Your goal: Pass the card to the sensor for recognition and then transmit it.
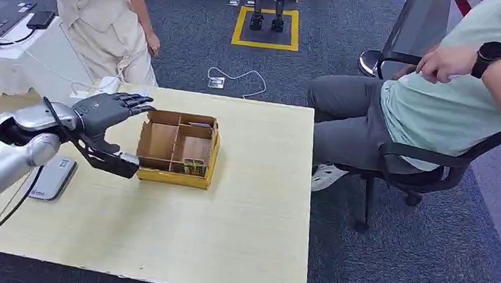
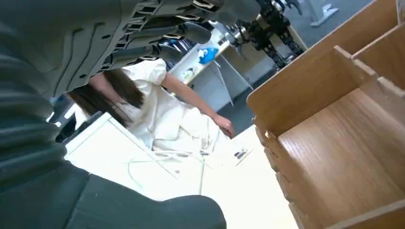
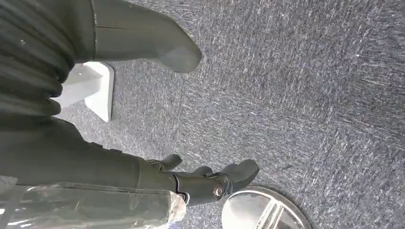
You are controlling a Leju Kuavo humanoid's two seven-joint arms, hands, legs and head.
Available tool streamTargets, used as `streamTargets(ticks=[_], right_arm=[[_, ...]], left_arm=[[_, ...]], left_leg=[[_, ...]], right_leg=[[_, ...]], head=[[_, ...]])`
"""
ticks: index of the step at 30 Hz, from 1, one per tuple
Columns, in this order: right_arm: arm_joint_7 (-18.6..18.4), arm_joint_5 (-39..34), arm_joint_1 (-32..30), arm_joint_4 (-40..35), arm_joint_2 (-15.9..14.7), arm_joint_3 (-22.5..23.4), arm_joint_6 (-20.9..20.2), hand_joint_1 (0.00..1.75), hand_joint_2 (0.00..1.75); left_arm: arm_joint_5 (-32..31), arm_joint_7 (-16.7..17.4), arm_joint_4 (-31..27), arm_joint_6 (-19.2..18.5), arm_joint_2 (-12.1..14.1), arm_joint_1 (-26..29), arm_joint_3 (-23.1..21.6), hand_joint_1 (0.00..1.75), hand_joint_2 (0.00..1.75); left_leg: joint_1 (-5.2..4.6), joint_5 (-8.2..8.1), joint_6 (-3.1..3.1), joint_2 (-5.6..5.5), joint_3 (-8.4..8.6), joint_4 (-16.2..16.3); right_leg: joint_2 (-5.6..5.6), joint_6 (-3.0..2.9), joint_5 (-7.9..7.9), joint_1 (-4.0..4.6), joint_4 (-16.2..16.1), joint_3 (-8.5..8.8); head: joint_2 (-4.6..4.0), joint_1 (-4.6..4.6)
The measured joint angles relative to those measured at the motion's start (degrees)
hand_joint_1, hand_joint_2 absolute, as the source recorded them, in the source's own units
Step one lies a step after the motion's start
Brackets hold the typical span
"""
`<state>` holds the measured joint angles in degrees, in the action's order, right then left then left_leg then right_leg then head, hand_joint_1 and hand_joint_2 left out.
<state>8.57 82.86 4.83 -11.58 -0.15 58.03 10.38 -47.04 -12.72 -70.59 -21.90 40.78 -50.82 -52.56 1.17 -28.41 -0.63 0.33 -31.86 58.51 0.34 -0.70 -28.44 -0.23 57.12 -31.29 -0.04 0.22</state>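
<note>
The left hand (image 1: 108,114) hovers just beside the divided box (image 1: 177,148); bare table (image 1: 226,235) lies open beyond it.

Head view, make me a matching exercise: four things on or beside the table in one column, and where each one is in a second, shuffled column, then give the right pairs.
Things:
1. left hand
2. divided wooden box
3. grey flat device
4. seated person

Places:
A. lying flat on the table under the left arm
B. on an office chair off the table's right side
C. near the middle of the table's far half
D. raised, open, just left of the box

Pairs: 1-D, 2-C, 3-A, 4-B
</note>
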Motion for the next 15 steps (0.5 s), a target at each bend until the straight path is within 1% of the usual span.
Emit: streamTargets(ticks=[2, 4, 9, 10, 12, 13, 15], right_arm=[[0.07, 0.07, -0.01, 0.00, 0.00, 0.04, 0.00, 0.00, 1.75], [0.09, 0.07, -0.03, 0.00, 0.00, 0.15, 0.00, 0.00, 1.75], [0.09, 0.07, -0.03, 0.00, 0.00, 0.17, 0.00, 0.00, 1.75], [0.09, 0.07, -0.01, 0.00, 0.02, 0.26, 0.00, 0.00, 1.75], [0.09, 0.06, -0.01, 0.00, 0.00, 0.37, 0.00, 0.00, 1.75], [0.09, -0.20, -0.03, 0.00, 0.00, 0.74, 0.09, 0.00, 1.75], [0.09, -0.28, -0.03, 0.00, 0.00, 0.98, 0.09, 0.00, 1.75]], left_arm=[[2.96, -0.07, -1.82, -1.80, 1.93, -0.99, -0.66, 0.00, 1.75], [4.80, -0.07, -3.75, -2.52, 3.74, -1.80, -1.25, 0.00, 1.75], [4.96, -0.07, -4.04, -2.54, 3.97, -1.86, -1.35, 0.00, 1.75], [5.49, 0.02, -5.25, -2.47, 4.86, -2.03, -1.75, 0.00, 1.75], [5.77, 0.39, -6.47, -2.19, 5.64, -2.01, -2.10, 0.00, 1.75], [5.73, 1.44, -9.88, -1.42, 7.69, -1.65, -3.85, 0.00, 1.75], [4.90, 2.36, -11.89, -1.40, 9.53, -1.17, -5.18, 0.00, 1.75]], left_leg=[[0.01, 0.00, 0.00, 0.02, 0.00, 0.00], [0.01, 0.00, 0.00, 0.01, 0.00, 0.00], [0.01, 0.00, 0.00, 0.01, 0.00, 0.00], [0.00, 0.00, 0.00, 0.00, 0.00, 0.00], [0.00, 0.00, 0.00, -0.02, -0.01, 0.00], [0.00, 0.00, 0.00, 0.00, -0.04, 0.00], [0.00, 0.00, 0.00, 0.01, -0.03, 0.00]], right_leg=[[0.02, 0.00, 0.00, 0.01, 0.01, -0.02], [0.01, 0.00, 0.00, 0.01, 0.01, -0.02], [0.01, 0.00, 0.00, 0.01, 0.01, -0.02], [0.00, 0.00, -0.01, 0.01, 0.01, -0.02], [-0.01, 0.00, -0.01, 0.00, 0.00, -0.01], [-0.01, 0.00, 0.00, 0.00, 0.01, 0.00], [0.01, 0.00, 0.00, 0.00, 0.01, 0.00]], head=[[0.00, 0.02], [0.00, 0.02], [0.00, 0.02], [0.00, 0.02], [0.00, 0.00], [0.00, 0.02], [0.00, 0.00]])
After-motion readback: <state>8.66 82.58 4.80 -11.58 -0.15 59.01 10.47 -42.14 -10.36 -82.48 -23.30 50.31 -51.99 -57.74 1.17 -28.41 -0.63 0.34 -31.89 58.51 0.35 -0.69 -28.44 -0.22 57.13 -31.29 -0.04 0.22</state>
